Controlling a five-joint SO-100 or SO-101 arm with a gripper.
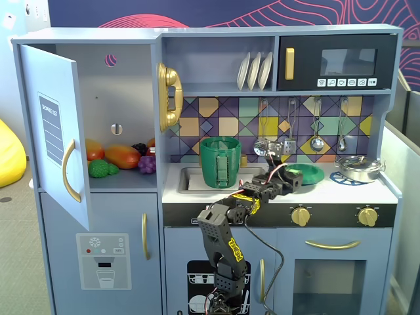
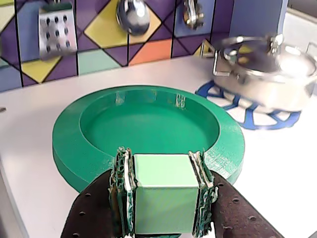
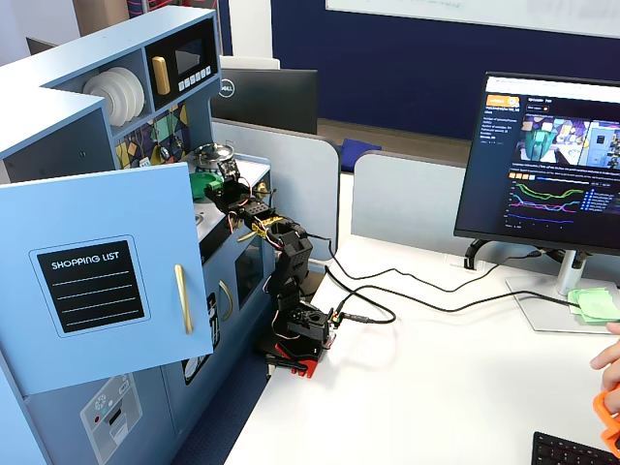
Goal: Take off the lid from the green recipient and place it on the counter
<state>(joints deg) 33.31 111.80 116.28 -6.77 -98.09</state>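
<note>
The gripper (image 2: 163,198) clamps the lid (image 2: 148,134) by its knob — the placing step. Lid apparently on the counter (image 2: 277,168) (pot well behind); next, open and retreat.

1. The lid (image 2: 148,131) looks like green plastic, smooth with a slight sheen; fine layered ridges show along its rim.
2. Its square knob (image 2: 166,198) is paler green and matt.
3. The gripper (image 2: 166,191) fingers look like dark matt plastic with small holes.
4. The silver pot (image 2: 267,69) is glossy, mirror-like metal.
5. The counter (image 2: 277,163) is smooth and white, with printed blue rings.
6. The green pot (image 1: 220,162) looks like plastic, with a ribbed strip.
</note>
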